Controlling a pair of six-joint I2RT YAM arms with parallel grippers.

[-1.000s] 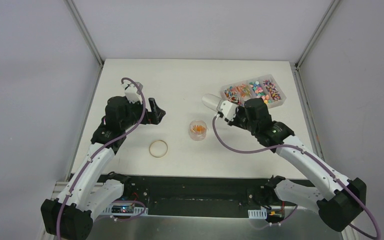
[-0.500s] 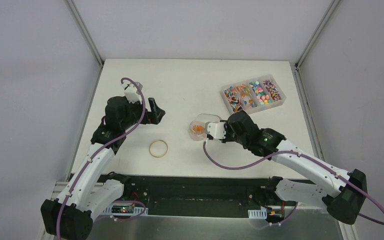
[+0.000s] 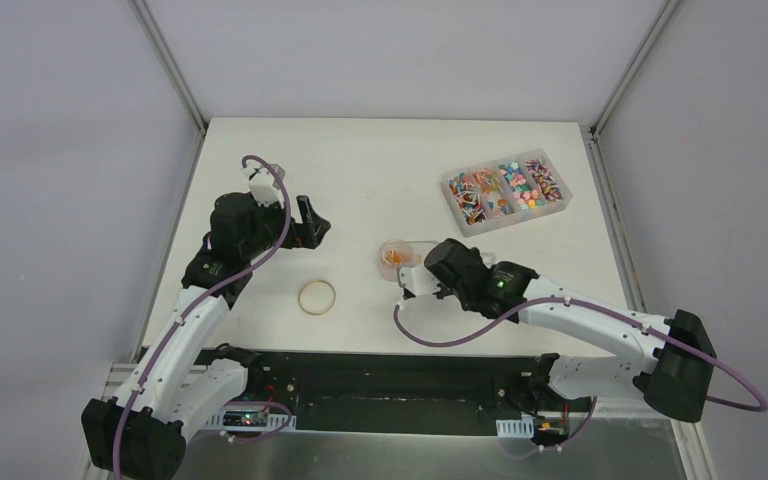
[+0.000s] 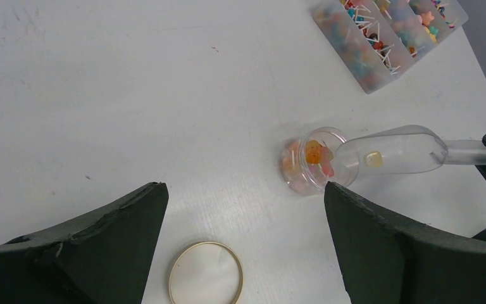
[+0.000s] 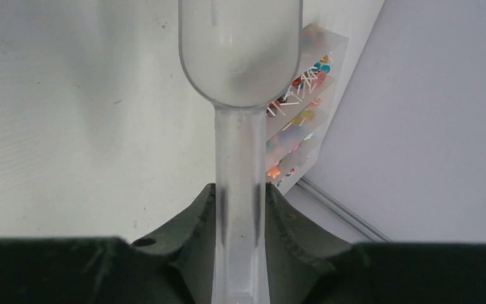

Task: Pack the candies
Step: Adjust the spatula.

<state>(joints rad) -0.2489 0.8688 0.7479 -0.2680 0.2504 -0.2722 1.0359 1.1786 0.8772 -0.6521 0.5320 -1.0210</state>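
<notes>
The candies fill a clear divided box (image 3: pixel 507 190) at the back right, which also shows in the left wrist view (image 4: pixel 380 38) and the right wrist view (image 5: pixel 294 130). Some candies lie in a small clear cup (image 3: pixel 394 258) at mid-table (image 4: pixel 310 166). My right gripper (image 3: pixel 428 268) is shut on the handle (image 5: pixel 239 221) of a clear plastic scoop (image 4: pixel 392 152), whose mouth rests at the cup's rim. One pale yellow candy (image 4: pixel 373 158) sits inside the scoop. My left gripper (image 4: pixel 243 190) hangs open and empty, left of the cup (image 3: pixel 305 225).
A tan rubber-band ring (image 3: pixel 317 296) lies on the white table in front of the left gripper and shows between its fingers (image 4: pixel 205 275). Grey walls and metal rails (image 3: pixel 615 80) bound the table at the back and sides.
My right arm carried the scoop from the candy box down and left to the cup, and its mouth now lies at the cup's rim. The left arm stayed still.
</notes>
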